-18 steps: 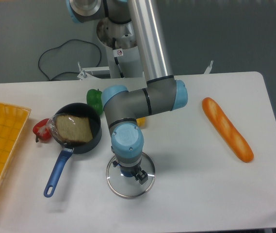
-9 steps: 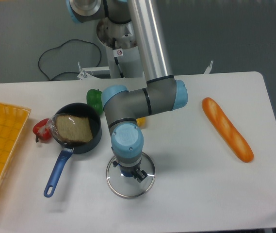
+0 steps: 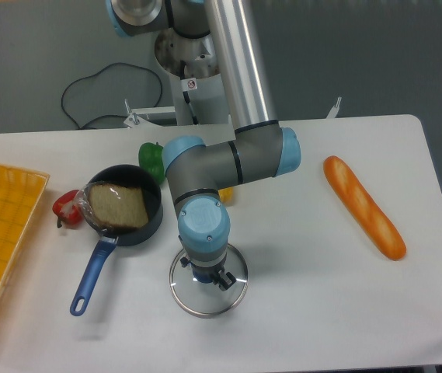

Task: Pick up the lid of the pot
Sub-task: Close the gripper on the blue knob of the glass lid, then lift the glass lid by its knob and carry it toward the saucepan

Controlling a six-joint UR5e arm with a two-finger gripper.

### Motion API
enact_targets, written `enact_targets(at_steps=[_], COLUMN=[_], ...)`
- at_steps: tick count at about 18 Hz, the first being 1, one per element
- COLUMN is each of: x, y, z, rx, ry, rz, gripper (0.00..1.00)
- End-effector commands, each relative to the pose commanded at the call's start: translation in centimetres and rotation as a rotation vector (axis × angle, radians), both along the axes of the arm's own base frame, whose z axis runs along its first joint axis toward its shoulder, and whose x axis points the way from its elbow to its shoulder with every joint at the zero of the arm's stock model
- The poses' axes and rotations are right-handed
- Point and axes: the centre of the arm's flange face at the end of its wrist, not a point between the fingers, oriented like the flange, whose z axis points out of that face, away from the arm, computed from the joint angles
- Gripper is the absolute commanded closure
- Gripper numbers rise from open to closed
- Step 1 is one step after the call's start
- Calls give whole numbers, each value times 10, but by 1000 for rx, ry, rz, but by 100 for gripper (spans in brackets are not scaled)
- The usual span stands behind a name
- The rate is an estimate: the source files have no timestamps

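Fixed camera: at six o'clock, the clear pot lid [image 3: 205, 301] lies beneath the gripper [image 3: 206, 271], its knob [image 3: 202, 277] partly hidden between parted fingers; I cannot tell whether they grip it. Something yellow [image 3: 226, 195] (mostly behind the arm [image 3: 238, 70]) shows at the lid's twelve o'clock.

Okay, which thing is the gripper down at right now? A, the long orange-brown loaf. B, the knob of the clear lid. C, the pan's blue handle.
B, since the gripper has its fingertips down around the blue knob in the middle of the clear lid.
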Motion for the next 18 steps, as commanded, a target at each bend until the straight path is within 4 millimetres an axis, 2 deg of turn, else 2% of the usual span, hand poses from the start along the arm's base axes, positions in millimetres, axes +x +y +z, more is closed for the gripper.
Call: enact_targets(at_steps=[10,16,18], x=[1,8,17], y=[2,3,6], z=[21,54,62], rx=[24,89,99], ry=[13,16,23], rz=[-33,-56,-81], gripper=[57,57,57])
